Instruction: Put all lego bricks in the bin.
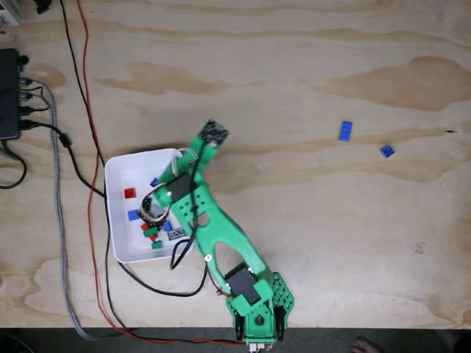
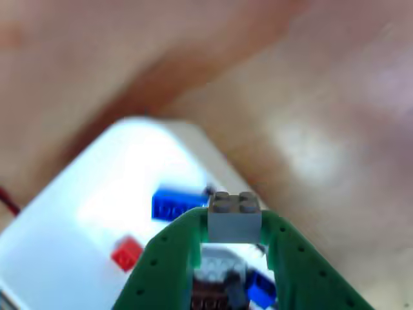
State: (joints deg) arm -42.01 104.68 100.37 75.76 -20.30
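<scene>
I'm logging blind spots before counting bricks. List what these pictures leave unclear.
- Fixed view: the green arm covers part of the shallow white plastic bin, so its brick count is uncertain.
- Fixed view: stud counts on the two small blue bricks on the wood are too small.
- Other view: bricks below the grey brick in the gripper are blurred.

The fixed view looks straight down from high above the tabletop (image 1: 309,220), taking in the whole arm (image 1: 221,235). The other view sits close behind the green fingers (image 2: 164,271), facing down past them. Both share the bin (image 1: 118,213) and its bricks.
</scene>
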